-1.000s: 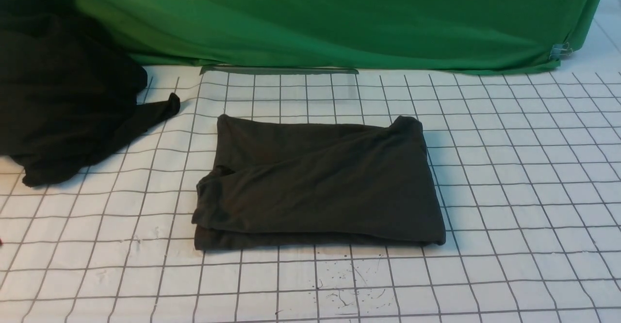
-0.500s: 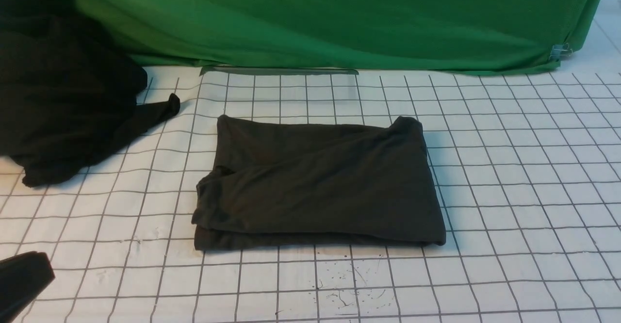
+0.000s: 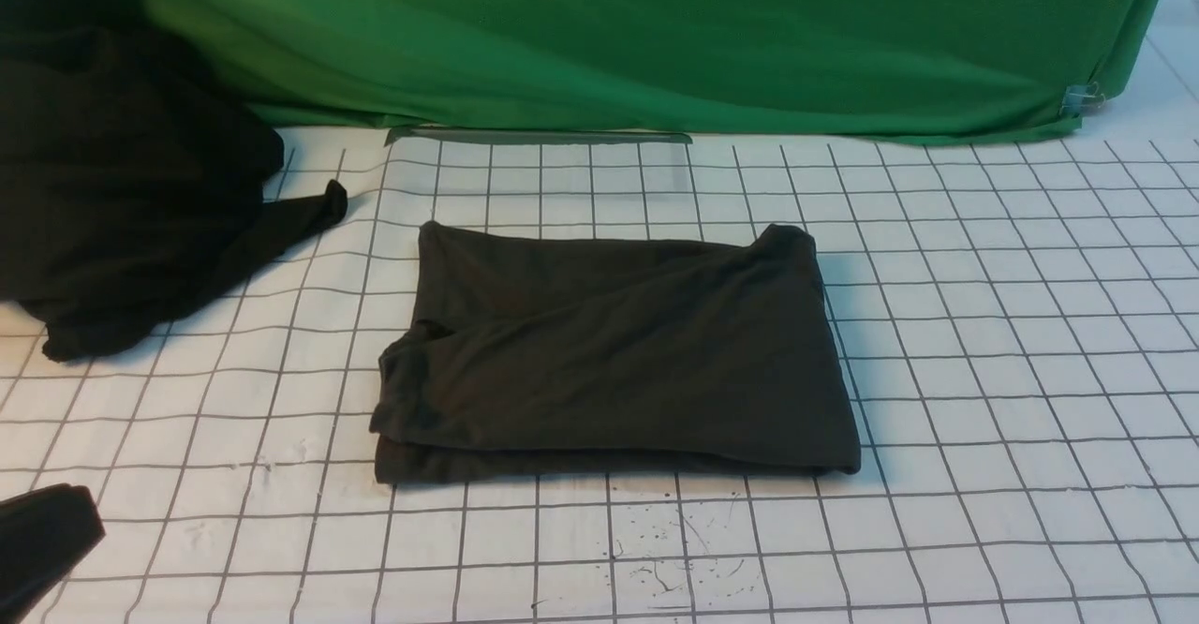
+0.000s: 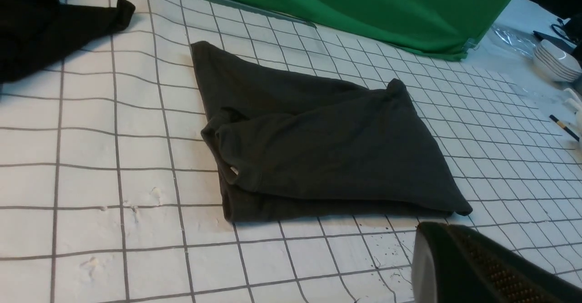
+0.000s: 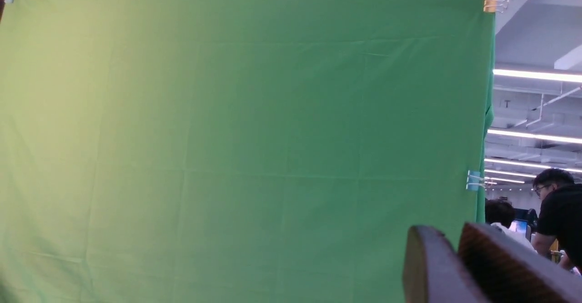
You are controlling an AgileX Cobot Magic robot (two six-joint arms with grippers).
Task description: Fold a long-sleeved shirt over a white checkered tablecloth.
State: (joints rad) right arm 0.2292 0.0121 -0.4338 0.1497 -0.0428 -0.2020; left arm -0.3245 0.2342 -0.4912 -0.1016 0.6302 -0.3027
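The long-sleeved shirt [image 3: 618, 352] lies folded into a dark charcoal rectangle in the middle of the white checkered tablecloth [image 3: 984, 324]. In the left wrist view the shirt [image 4: 327, 148] shows stacked layers and a small white tag at its near left edge. My left gripper [image 3: 47, 530] sits low at the front left, shut and empty, well clear of the shirt; its tips [image 4: 436, 234] hover over the tablecloth [image 4: 91, 157] well to the left of the shirt's near corner. My right gripper [image 5: 454, 241] is raised, faces the green cloth, holds nothing, and its fingers stand slightly apart. It is out of the front view.
A black heap of plain cloth [image 3: 122, 184] lies at the far left. A green cloth [image 3: 656, 34] hangs along the back, clipped at its right corner [image 3: 1082, 96]. Stacked white bowls [image 4: 557, 59] and a pen [image 4: 564, 128] lie off the right side. People are behind the backdrop.
My left gripper has come into the front view at the lower left. The shirt has not moved.
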